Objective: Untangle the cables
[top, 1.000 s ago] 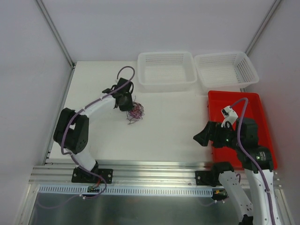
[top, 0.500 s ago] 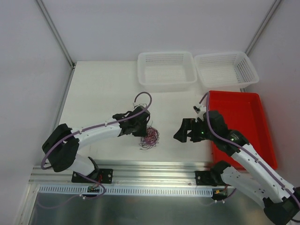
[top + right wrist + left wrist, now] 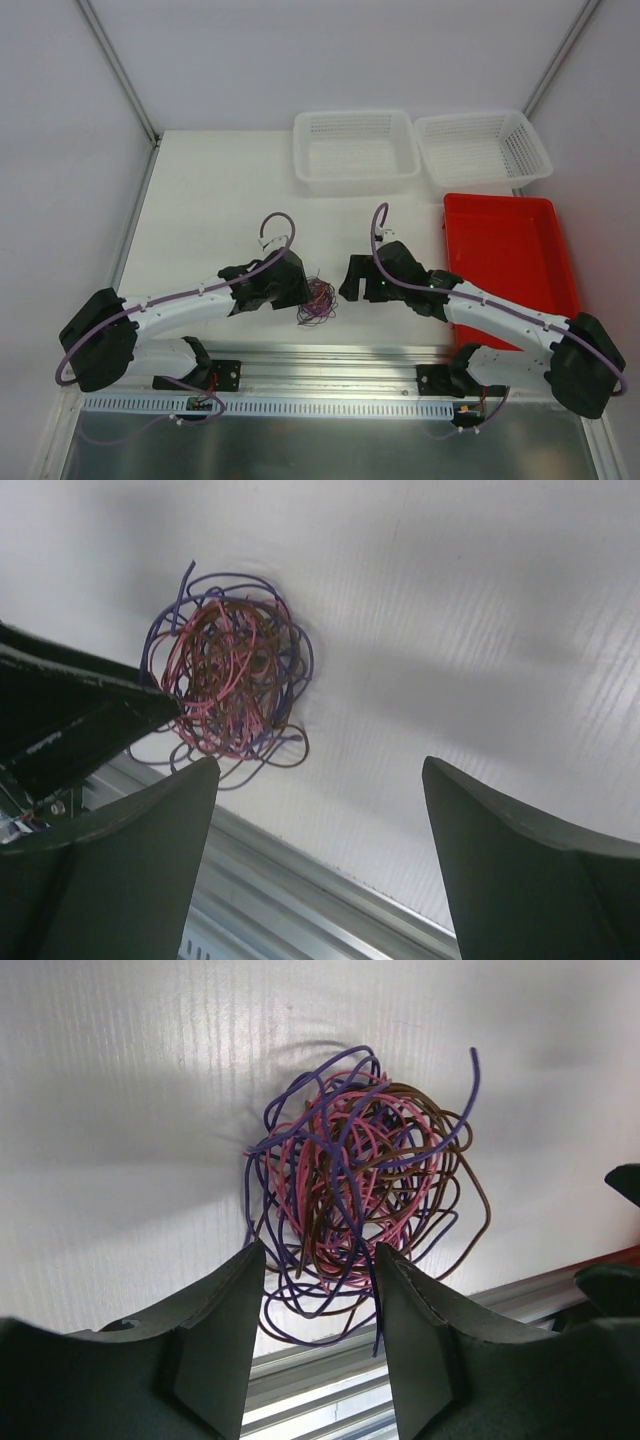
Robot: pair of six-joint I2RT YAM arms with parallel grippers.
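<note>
The cables (image 3: 318, 298) are one tangled ball of thin purple, pink-red and dark brown wires lying on the white table near its front edge. In the left wrist view the ball (image 3: 350, 1170) lies just ahead of my left gripper (image 3: 318, 1255), which is open, with the ball's lowest loops between its fingertips (image 3: 245, 1270). In the top view my left gripper (image 3: 297, 291) is at the ball's left side. My right gripper (image 3: 349, 282) is open and empty, just right of the ball. In its wrist view the gripper (image 3: 315, 768) is wide open and the cables (image 3: 225, 680) lie up and to the left.
Two white mesh baskets (image 3: 355, 150) (image 3: 482, 145) stand at the far edge. A red tray (image 3: 510, 260) lies at the right. An aluminium rail (image 3: 330, 355) runs along the table's front edge, right below the tangle.
The tangle has moved from the table's left middle toward the front edge, along with my left gripper. My right arm has swung left from over the red tray to beside the tangle.
</note>
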